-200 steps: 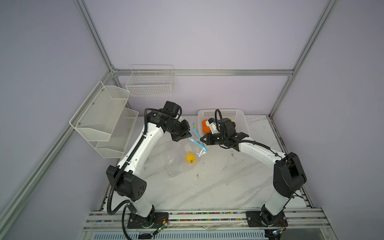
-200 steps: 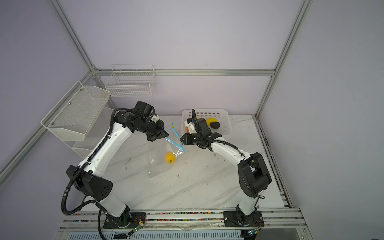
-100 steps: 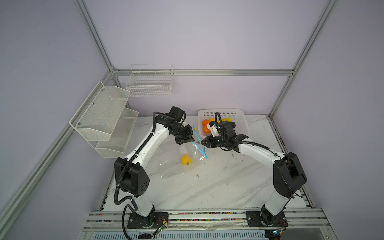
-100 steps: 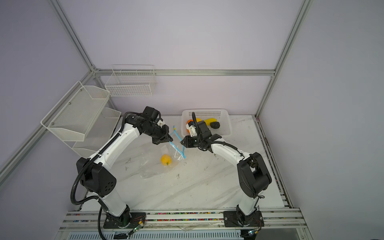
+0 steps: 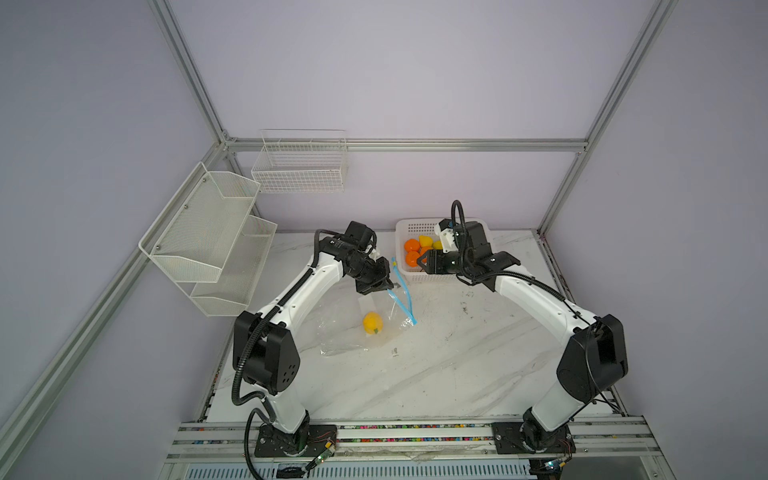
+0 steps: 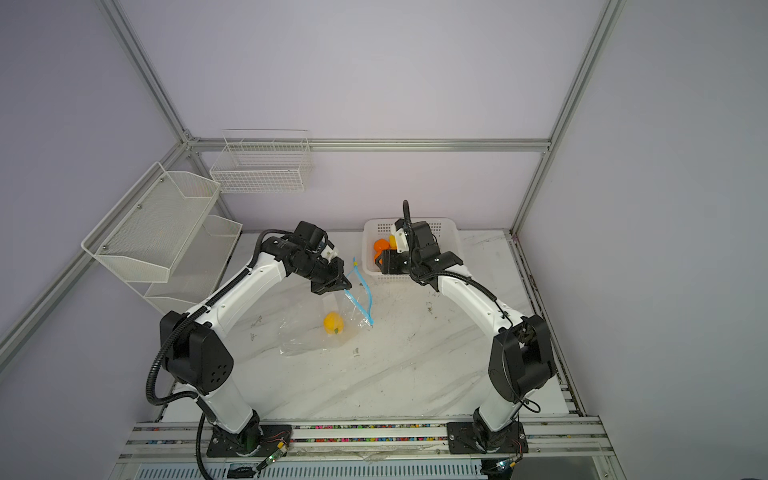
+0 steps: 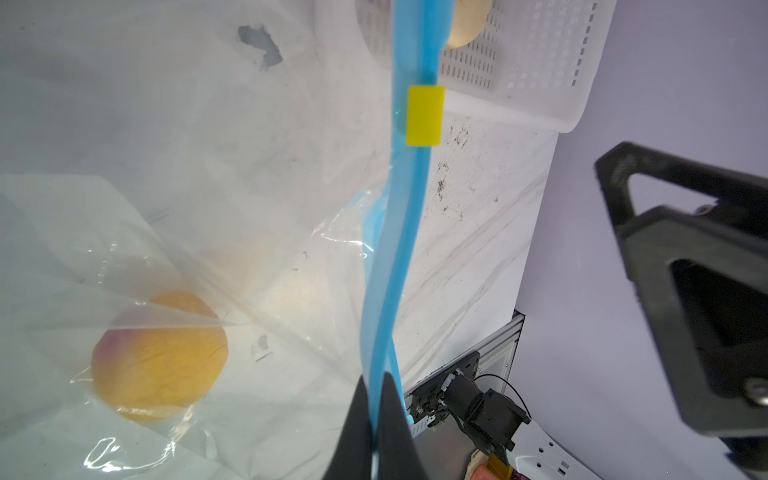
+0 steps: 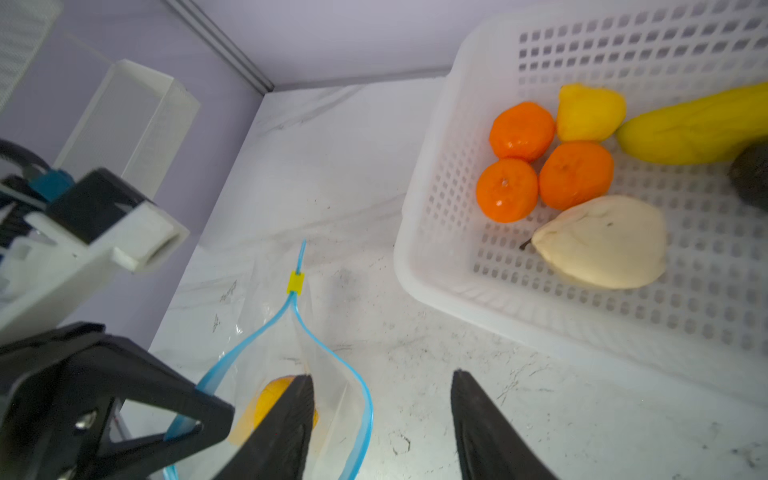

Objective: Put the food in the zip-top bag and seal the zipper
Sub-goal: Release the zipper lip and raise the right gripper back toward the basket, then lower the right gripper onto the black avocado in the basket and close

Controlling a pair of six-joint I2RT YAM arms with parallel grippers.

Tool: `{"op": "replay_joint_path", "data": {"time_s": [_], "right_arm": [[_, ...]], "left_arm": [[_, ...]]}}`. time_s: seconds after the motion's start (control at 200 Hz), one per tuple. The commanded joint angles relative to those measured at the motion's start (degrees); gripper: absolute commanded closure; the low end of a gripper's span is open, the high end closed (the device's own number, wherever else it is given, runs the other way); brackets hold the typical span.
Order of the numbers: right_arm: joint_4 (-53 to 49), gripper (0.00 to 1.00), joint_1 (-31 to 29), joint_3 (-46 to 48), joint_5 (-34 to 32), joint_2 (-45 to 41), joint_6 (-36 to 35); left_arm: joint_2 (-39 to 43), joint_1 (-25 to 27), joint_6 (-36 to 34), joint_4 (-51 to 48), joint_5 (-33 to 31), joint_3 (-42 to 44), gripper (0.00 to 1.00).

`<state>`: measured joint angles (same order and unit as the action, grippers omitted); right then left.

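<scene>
The transparent zip-top bag (image 5: 353,332) lies on the table with one yellow fruit (image 5: 372,323) inside. My left gripper (image 5: 384,284) is shut on the blue zipper (image 7: 399,232) and holds one side of the mouth up. The yellow tab (image 7: 424,115) sits at the strip's far end. My right gripper (image 8: 382,374) is open and empty, between the bag mouth and the basket. Three tangerines (image 8: 521,131), a yellow fruit (image 8: 590,112), a long yellow piece (image 8: 698,129), a cream bulb (image 8: 602,241) and a dark lump (image 8: 752,174) lie in the basket.
The white perforated basket (image 5: 415,276) stands at the back of the marble table, right of the bag. White mesh shelves (image 5: 208,245) hang on the left wall and a wire basket (image 5: 299,166) on the back wall.
My right gripper has opened and drawn back from the bag mouth toward the basket. The left gripper has shifted slightly right, still holding the zipper strip.
</scene>
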<state>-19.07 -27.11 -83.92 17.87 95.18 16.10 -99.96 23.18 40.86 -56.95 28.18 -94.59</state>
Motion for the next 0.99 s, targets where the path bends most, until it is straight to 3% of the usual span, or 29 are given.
{"op": "replay_joint_path", "data": {"time_s": [0.0,0.2,0.335,0.565,0.78,0.99], "right_arm": [[-3.1,0.43,2.4,-3.0,-6.6,2.4,-2.0],[-2.4,0.42,7.5,-9.3,-16.8,11.7,-5.1],[-2.4,0.4,10.3,-14.6,-20.3,19.7,-8.2],[-2.6,0.25,13.2,-23.0,-23.0,30.9,-12.6],[-2.6,0.1,14.0,-27.8,-23.7,36.2,-13.5],[-2.9,0.05,14.6,-32.3,-22.1,40.7,-13.0]], "left_arm": [[1.3,0.1,-1.8,2.5,2.2,1.7,1.0],[1.0,0.4,-1.4,4.1,3.4,2.1,1.0],[0.4,0.6,-1.3,4.2,3.8,2.0,1.0],[-1.0,0.7,-1.0,4.2,4.1,1.6,1.0],[-2.1,0.7,-0.7,4.1,3.8,0.9,1.0],[-2.6,0.7,-0.4,4.1,3.8,1.1,1.0]]}}
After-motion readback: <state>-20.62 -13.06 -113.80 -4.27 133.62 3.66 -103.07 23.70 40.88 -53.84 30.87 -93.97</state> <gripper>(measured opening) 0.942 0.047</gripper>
